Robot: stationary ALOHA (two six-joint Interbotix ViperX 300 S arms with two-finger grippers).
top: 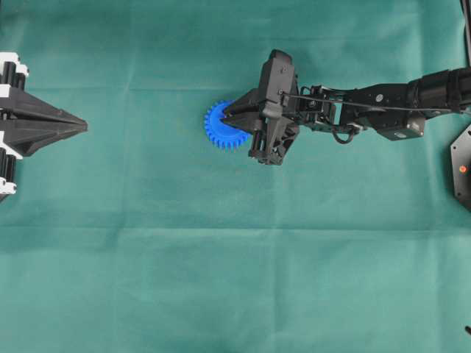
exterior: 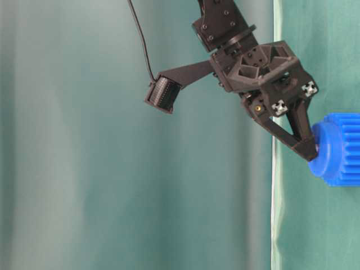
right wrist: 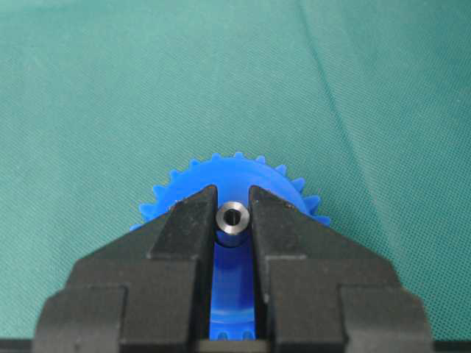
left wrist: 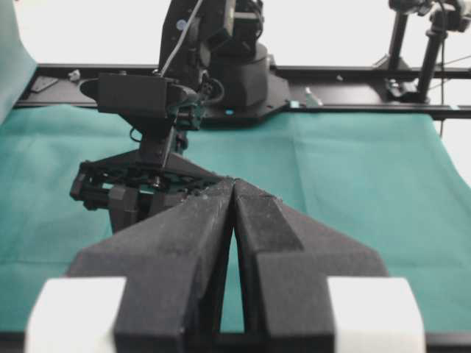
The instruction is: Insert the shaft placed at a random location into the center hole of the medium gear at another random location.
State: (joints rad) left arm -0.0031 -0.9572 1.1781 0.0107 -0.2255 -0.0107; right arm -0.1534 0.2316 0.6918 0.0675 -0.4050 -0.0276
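The blue medium gear (top: pixel 218 126) lies flat on the green cloth, a little above the middle of the overhead view. My right gripper (right wrist: pixel 233 215) is right over its hub, shut on the shaft (right wrist: pixel 233 218), a short silvery pin standing upright between the fingertips. The pin's lower end meets the blue hub (right wrist: pixel 234 254). The center hole is hidden under the pin and the fingers. From table level, the right gripper (exterior: pixel 313 151) touches the face of the gear (exterior: pixel 340 149). My left gripper (top: pixel 82 128) rests at the left edge, shut and holding nothing, far from the gear.
A black device with a red light (top: pixel 462 169) sits at the right edge. A black frame rail (left wrist: pixel 353 72) runs along the far side of the cloth. The right arm (left wrist: pixel 147 169) stands in front of the left gripper (left wrist: pixel 233 185).
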